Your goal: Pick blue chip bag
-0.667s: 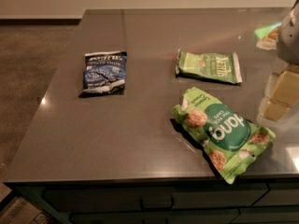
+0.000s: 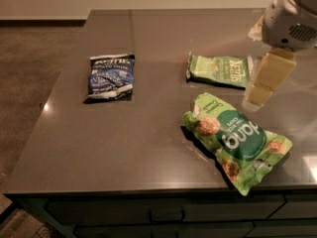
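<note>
Well left: blue chip bag [image 2: 111,76] — two green bags [image 2: 220,69] by gripper [image 2: 255,96], right; grip unclear.

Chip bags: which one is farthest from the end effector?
The blue bag, alone on the left. The end effector hangs at the right, by the small green bag and the big green bag.

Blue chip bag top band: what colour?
Black with white lettering on the blue chip bag, seen in the camera view. The pincer hangs far right.
</note>
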`<state>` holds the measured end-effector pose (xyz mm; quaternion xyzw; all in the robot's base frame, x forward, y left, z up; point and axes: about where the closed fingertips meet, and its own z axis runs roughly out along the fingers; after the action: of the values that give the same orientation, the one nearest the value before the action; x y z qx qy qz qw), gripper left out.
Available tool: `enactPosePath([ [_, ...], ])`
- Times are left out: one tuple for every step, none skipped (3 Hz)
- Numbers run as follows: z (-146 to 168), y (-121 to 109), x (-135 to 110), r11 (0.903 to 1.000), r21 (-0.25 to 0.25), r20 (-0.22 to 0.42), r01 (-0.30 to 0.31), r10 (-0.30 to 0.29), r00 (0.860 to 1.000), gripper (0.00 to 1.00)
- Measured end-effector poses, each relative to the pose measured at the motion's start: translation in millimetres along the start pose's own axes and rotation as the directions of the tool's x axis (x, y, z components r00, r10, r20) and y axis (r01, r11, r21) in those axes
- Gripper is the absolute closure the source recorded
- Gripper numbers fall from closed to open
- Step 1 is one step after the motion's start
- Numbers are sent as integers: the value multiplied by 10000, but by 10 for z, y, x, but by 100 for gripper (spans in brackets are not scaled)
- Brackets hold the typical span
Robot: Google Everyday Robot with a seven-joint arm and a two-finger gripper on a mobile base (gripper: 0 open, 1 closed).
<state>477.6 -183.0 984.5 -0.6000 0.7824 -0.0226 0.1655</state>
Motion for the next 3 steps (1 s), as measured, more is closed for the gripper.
enactPosePath([
  [124,-218,-396,9998,-10,210,-197,197,9996,0],
  [301,-359,-845,9998,-24,406,-212,213,9989,0],
  [486,-417,-1313,9999,-122,759,-2,12,9971,0],
])
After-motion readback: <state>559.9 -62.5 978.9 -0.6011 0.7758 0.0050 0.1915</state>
